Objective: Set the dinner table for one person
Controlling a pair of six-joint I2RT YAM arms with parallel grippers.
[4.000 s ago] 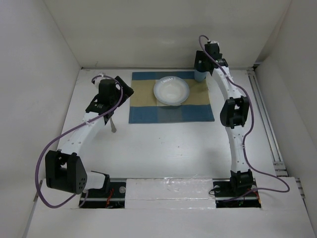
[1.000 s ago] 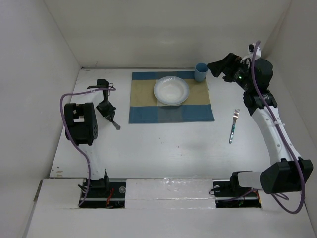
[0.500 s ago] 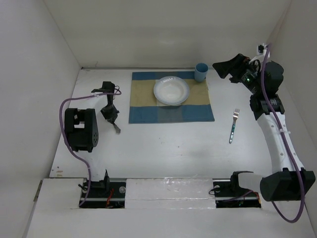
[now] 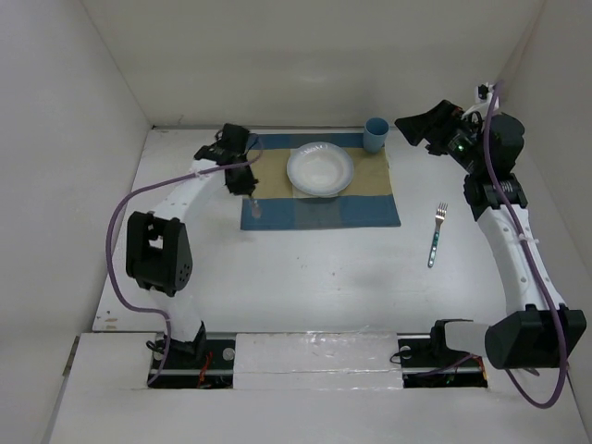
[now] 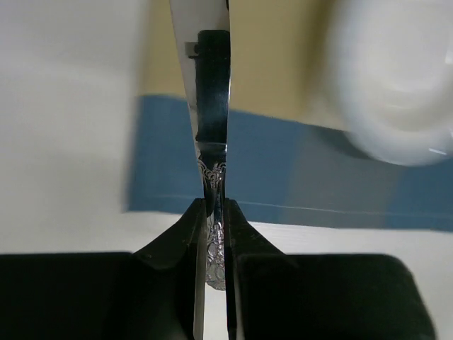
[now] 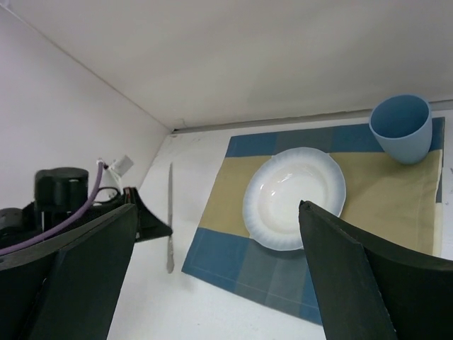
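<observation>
My left gripper (image 4: 247, 185) is shut on the ornate handle of a silver knife (image 4: 255, 208), held above the left edge of the blue-and-tan placemat (image 4: 370, 208). In the left wrist view the knife (image 5: 212, 127) runs forward from the fingers (image 5: 180, 234) over the mat's blue band. A white plate (image 4: 320, 169) sits on the mat, with a blue cup (image 4: 376, 135) at its far right corner. A fork (image 4: 437, 236) lies on the white dinner table (image 4: 305, 277) right of the mat. My right gripper (image 4: 407, 129) hangs open and empty, raised near the cup.
White walls enclose the table on three sides. The right wrist view shows the plate (image 6: 294, 198), cup (image 6: 401, 127) and knife (image 6: 170, 212) between its wide-spread fingers (image 6: 340, 269). Both arm bases stand at the near edge.
My left arm has swung right and away from me, carrying the knife from the bare table left of the mat to the mat's left edge. The right arm has risen and turned.
</observation>
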